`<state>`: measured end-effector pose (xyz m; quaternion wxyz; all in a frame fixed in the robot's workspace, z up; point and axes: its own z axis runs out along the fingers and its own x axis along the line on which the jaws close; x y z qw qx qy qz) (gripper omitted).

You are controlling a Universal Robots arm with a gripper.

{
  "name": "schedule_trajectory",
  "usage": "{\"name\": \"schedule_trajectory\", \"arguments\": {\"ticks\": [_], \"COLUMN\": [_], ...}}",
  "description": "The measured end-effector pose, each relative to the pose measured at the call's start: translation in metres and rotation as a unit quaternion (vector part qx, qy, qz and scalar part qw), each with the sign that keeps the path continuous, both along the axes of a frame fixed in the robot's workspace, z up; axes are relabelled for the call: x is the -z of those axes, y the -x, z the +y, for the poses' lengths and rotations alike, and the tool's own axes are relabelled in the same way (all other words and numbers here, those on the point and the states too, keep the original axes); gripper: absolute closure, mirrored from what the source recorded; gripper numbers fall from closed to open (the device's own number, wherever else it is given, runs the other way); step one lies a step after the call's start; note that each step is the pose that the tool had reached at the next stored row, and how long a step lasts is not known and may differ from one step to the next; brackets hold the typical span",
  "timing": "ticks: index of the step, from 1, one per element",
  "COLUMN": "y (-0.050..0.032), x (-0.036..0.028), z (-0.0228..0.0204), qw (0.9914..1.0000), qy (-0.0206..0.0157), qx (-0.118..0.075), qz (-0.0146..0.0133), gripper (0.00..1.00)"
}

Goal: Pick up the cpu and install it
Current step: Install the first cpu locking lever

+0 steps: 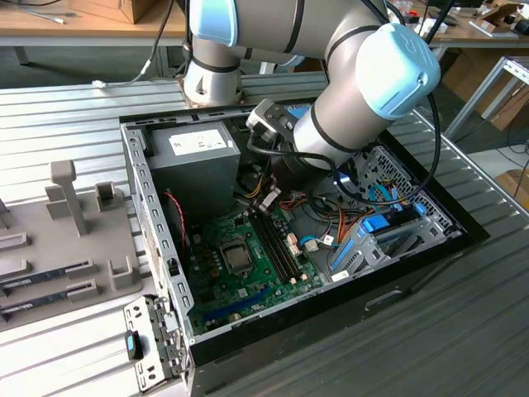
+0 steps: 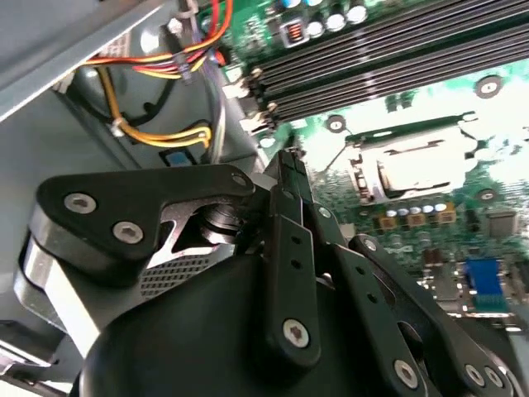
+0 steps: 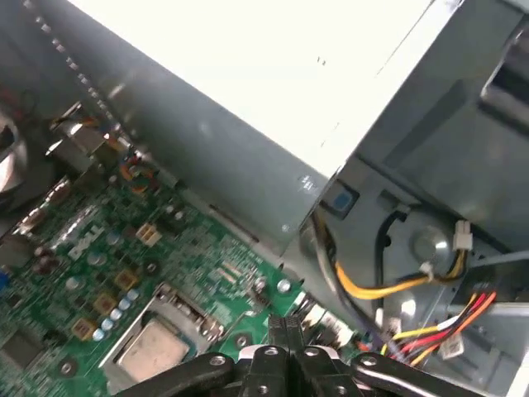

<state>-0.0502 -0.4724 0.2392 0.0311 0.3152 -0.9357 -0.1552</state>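
On the exterior view's left lies a grey fixture tray (image 1: pixel 58 240) with upright posts; next to it stands the open computer case (image 1: pixel 157 240), its power supply box (image 1: pixel 198 161) at the back and the green motherboard (image 1: pixel 248 265) on the floor. The cpu (image 1: pixel 237 258) sits in its socket on that board (pale metal top up, socket frame around it), also seen in both wrist views (image 2: pixel 413 169) (image 3: pixel 153 347). Just right of it run the dark memory slots (image 1: pixel 277 244). Above these hangs the gripper (image 3: pixel 286 327), its fingertips (image 2: pixel 289 165) pressed together and holding nothing, clear of the chip. Furthest right are blue drive brackets (image 1: pixel 376 227).
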Motion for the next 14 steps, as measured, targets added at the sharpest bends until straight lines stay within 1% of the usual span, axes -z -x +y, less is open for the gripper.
{"name": "schedule_trajectory", "arguments": {"ticks": [1, 2, 4, 5, 6, 8, 9, 10, 11, 14], "y": [0.0, 0.0004, 0.0009, 0.0011, 0.0028, 0.0054, 0.0078, 0.0124, 0.0133, 0.0154], "x": [-0.0001, -0.0001, -0.0001, -0.0001, -0.0001, -0.0002, -0.0001, -0.0001, -0.0001, -0.0001], "z": [0.004, 0.0059, 0.0076, 0.0081, 0.0082, 0.0083, 0.0084, 0.0084, 0.0081, 0.0063], "qw": [1.0, 1.0, 0.99999, 0.99995, 0.99987, 0.99983, 0.99981, 0.99973, 0.99949, 0.99903], "qy": [0.0, 0.0, 0.0, 0.0, 0.0, 0.0001, -0.0001, -0.0004, -0.0003, -0.0003], "qx": [0.0, 0.0, -0.004, -0.01, -0.016, -0.018, -0.02, -0.023, -0.032, -0.044], "qz": [0.0, 0.0001, 0.0, 0.0, 0.0, 0.0001, 0.0, 0.0, 0.0, -0.0002], "gripper": [0.89, 0.89, 0.89, 0.89, 0.89, 0.89, 0.89, 0.89, 0.89, 0.89]}}
